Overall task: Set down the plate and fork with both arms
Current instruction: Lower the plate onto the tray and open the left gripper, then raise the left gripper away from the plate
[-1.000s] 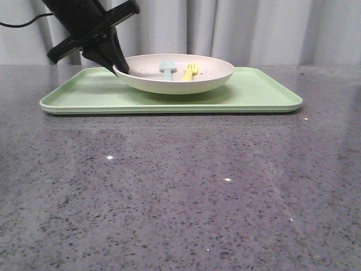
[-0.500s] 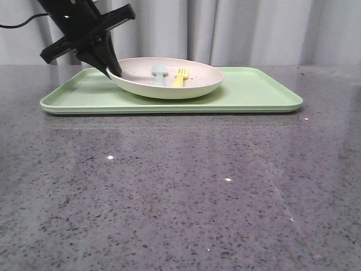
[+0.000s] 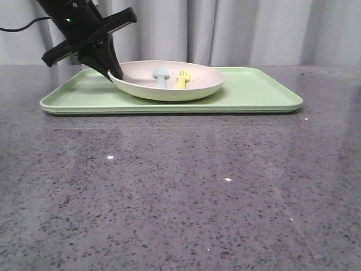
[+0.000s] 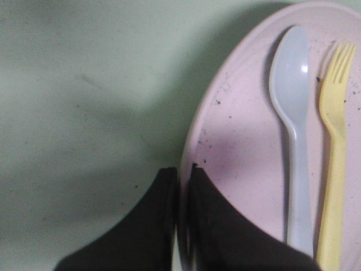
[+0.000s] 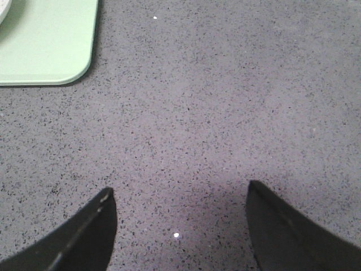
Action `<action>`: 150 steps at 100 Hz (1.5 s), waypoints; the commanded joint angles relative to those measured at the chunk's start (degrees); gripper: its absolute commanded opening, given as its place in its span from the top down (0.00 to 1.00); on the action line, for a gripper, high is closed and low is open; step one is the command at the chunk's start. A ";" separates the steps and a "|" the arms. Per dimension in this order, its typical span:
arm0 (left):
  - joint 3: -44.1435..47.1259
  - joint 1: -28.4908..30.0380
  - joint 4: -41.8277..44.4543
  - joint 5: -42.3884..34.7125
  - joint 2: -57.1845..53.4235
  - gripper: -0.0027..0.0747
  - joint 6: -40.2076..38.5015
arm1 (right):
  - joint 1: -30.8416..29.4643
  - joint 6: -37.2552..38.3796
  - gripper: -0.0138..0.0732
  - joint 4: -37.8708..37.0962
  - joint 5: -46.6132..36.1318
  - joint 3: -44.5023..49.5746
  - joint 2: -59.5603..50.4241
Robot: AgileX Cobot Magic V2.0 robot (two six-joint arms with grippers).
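1. The front view is showing the left gripper (image 3: 113,72) clamping the left rim of the plate (image 3: 169,87), which is sitting on the light-green tray (image 3: 254,96), toward its left half; the tray is lying on the speckled grey bench (image 3: 180,186).
2. The same view is showing the fork (image 3: 181,78) lying inside the plate just to the right of the pale blue spoon (image 3: 161,76), both with their heads pointing away toward the curtain (image 3: 254,28).
3. The left wrist view is giving what the front view is not: the two dark fingers (image 4: 214,226) are pinching narrowly on the plate (image 4: 248,141) rim, one finger outside over the tray (image 4: 84,84) and one inside the dish.
4. That close view is also revealing dark specks on the pinkish inside, the spoon (image 4: 293,113) and the fork (image 4: 333,141) lying side by side, close together, and the fork's short tines.
5. The right wrist view is showing the right gripper (image 5: 180,226) spread wide over bare bench (image 5: 225,113), holding nothing, with only a rounded corner of the tray (image 5: 51,51) showing; this gripper is not appearing in the front view.
6. No brand, label or writing is reading in any view.
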 commanded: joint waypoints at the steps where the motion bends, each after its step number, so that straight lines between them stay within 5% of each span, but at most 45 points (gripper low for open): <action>1: -1.61 -0.70 -2.60 -2.11 -3.22 0.99 -0.56 | -0.27 -0.25 0.27 -0.77 -3.85 -2.03 0.35; 47: -1.61 -0.70 -2.60 -1.09 -3.22 0.95 -0.33 | -0.27 -0.25 0.27 -0.77 -3.85 -2.03 0.35; 87: -1.61 -0.70 -2.60 -0.22 -3.22 0.28 -0.32 | -0.27 -0.25 0.27 -0.77 -3.85 -2.03 0.35; 150: -1.99 -0.70 10.00 6.41 -12.44 0.26 -0.32 | -0.27 -0.25 0.27 -0.77 -3.85 -2.03 0.35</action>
